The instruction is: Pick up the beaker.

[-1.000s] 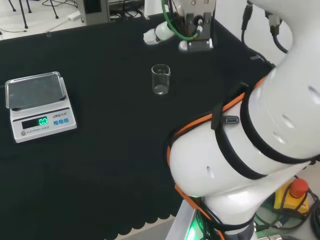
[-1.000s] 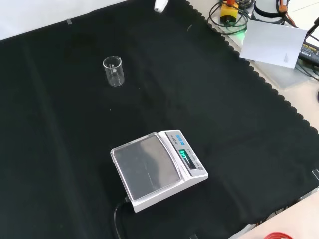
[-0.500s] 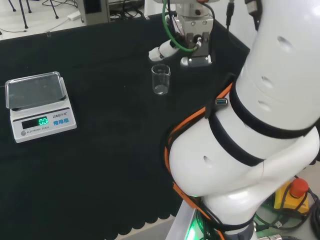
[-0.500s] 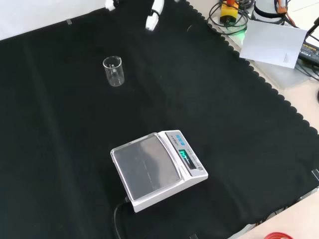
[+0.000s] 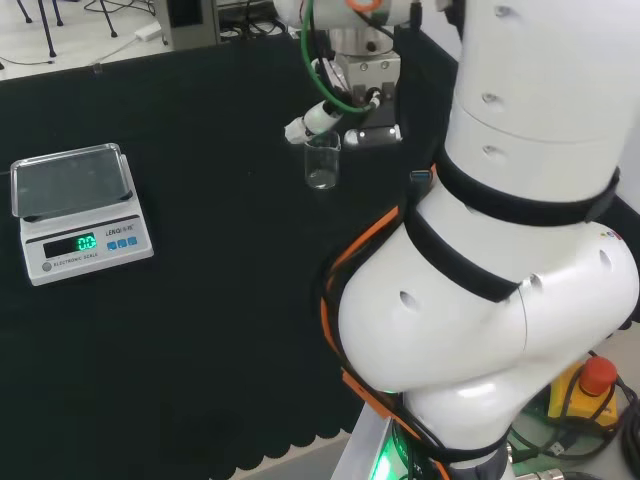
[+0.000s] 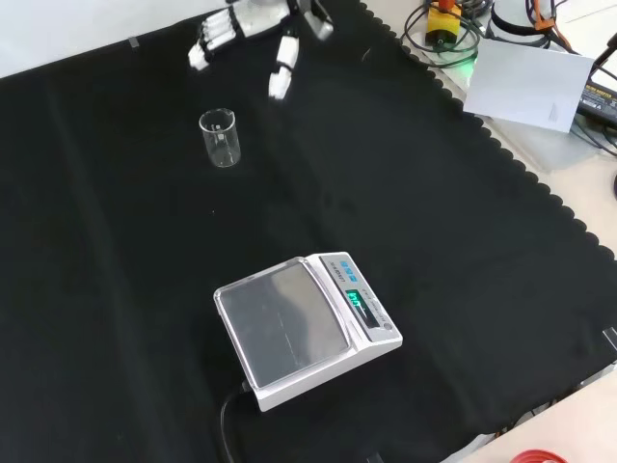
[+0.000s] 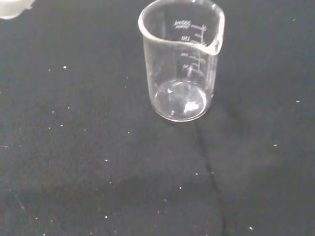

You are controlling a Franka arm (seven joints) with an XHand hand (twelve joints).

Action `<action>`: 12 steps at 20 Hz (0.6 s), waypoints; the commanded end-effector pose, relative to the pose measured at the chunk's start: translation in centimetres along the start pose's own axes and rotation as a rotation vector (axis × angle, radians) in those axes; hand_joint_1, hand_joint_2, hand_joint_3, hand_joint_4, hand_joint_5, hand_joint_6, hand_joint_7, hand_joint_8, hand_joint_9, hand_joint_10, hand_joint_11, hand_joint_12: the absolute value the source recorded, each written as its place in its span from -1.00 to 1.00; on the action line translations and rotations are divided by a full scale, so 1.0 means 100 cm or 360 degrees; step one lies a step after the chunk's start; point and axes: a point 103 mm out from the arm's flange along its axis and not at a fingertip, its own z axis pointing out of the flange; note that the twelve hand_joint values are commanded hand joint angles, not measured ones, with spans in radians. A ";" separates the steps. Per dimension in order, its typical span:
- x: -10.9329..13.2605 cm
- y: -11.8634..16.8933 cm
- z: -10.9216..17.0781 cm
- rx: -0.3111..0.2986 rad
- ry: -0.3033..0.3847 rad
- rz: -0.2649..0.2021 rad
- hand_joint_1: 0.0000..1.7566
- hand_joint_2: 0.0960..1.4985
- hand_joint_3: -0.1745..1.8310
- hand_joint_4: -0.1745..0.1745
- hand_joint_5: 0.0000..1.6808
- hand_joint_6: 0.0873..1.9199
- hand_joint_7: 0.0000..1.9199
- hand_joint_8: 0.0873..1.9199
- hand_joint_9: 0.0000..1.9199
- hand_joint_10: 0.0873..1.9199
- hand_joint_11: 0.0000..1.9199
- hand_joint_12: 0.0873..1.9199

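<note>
A small clear glass beaker [image 5: 321, 160] stands upright and empty on the black cloth; the front view has the beaker [image 6: 220, 138] left of centre near the top, and the wrist view shows the beaker [image 7: 181, 60] close up with its spout and printed scale. The hand [image 6: 253, 24] comes in from the top of the front view with its fingers [image 6: 280, 69] spread and straight, a little behind and to the right of the beaker, not touching it. In the head view a white fingertip of the hand [image 5: 312, 121] hangs just above the beaker's rim.
A white digital scale [image 6: 301, 325] with a clear cover sits near the front of the cloth; the scale [image 5: 75, 212] is at the left in the head view. The arm's white links [image 5: 500, 250] stand at the right of the head view. Cables and a paper lie off the cloth's right edge.
The hand has come down and toward the beaker: in the front view its fingers now reach well into the picture, and in the head view the fingertip has moved close above the beaker. The beaker has stayed put.
</note>
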 end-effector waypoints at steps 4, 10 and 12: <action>-0.013 0.057 0.031 0.0126 0.0004 0.0021 -0.34 -0.12 -0.74 0.16 -1.00 -1.00 -1.00 -0.75 -1.00 -0.20 -1.00 0.35; -0.030 0.066 0.066 0.0263 0.0092 0.0054 -0.36 -0.14 -0.76 0.20 -1.00 -1.00 -1.00 -0.77 -1.00 -0.23 -1.00 0.32; -0.031 0.067 0.077 0.0309 0.0100 0.0056 -0.37 -0.14 -0.76 0.21 -1.00 -1.00 -1.00 -0.77 -1.00 -0.25 -1.00 0.30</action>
